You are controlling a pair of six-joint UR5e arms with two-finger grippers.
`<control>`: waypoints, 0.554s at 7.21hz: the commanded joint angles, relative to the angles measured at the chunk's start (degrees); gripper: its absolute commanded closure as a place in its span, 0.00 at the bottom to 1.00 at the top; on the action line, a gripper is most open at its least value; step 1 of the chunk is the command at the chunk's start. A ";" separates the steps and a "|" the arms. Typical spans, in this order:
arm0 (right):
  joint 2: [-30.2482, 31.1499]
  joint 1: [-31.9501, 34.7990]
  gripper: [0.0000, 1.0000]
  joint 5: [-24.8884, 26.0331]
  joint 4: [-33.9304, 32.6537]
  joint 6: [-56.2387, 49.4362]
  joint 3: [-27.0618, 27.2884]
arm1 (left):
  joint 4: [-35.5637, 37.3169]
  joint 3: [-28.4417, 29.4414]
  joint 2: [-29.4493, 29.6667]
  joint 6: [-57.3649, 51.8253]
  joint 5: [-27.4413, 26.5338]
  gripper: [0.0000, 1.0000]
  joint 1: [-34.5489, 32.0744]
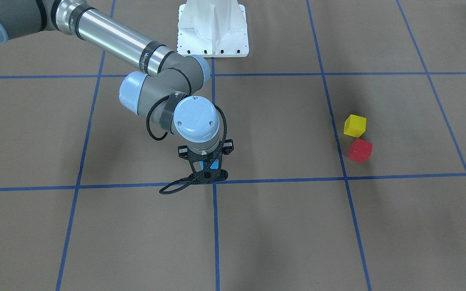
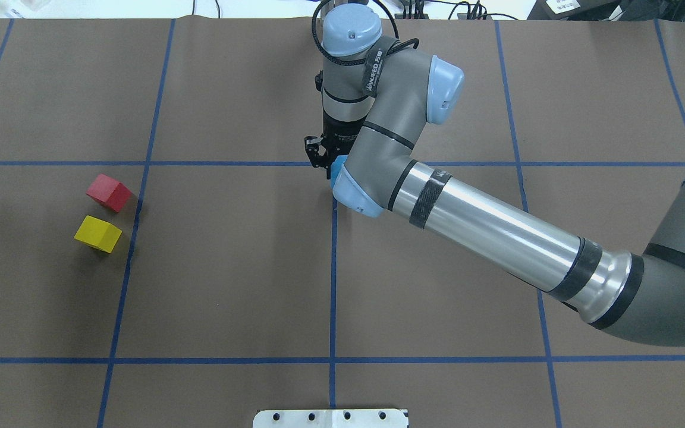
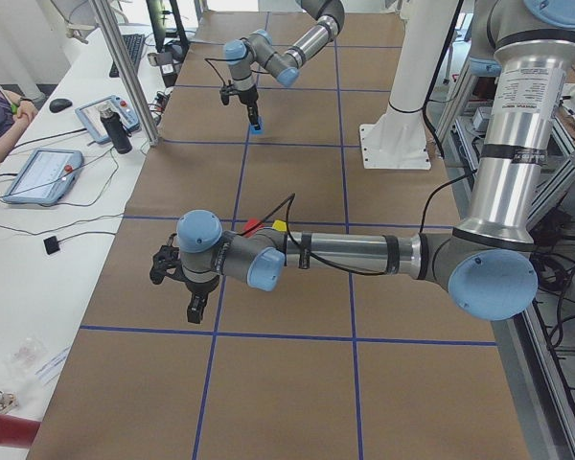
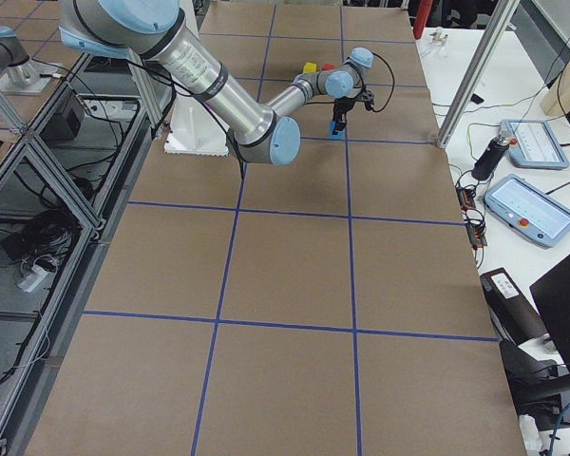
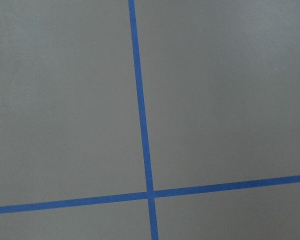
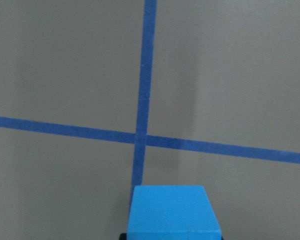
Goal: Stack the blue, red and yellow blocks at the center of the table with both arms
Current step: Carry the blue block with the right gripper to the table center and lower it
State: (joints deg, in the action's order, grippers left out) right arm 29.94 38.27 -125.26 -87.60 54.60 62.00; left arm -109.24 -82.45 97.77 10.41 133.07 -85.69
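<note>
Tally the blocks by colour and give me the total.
blue block: 1
red block: 1
yellow block: 1
Total: 3

Brown blue-gridded table [image 1: 277, 133], yellow block [image 1: 354, 125], red block [image 1: 360, 150], light blue block [image 6: 172, 212]

Front view: the blue block [image 1: 215, 164] shows only as slivers through the black frame of the right hand [image 1: 208, 177]. The right wrist view cuts off its lower part. From the side, the left arm [image 3: 355, 254] hides most of the red block [image 3: 252, 227] and yellow block [image 3: 279, 226]. The left hand [image 3: 195, 309] is too small to read its grip.
</note>
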 commanded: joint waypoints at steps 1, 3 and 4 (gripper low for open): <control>-0.50 -1.61 1.00 0.28 1.46 2.35 -1.18 | -0.09 0.10 0.14 0.05 0.00 0.00 0.00; 0.12 -1.62 1.00 0.28 1.38 3.05 -1.27 | -0.09 0.10 0.14 0.14 0.00 0.00 0.00; 0.21 -1.70 0.68 0.28 1.46 4.36 -1.36 | -0.09 0.19 0.14 0.14 0.09 0.00 0.00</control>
State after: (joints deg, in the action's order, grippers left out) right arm 29.98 36.66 -124.96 -86.21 57.72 60.75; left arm -109.34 -82.33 97.90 10.52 133.09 -85.69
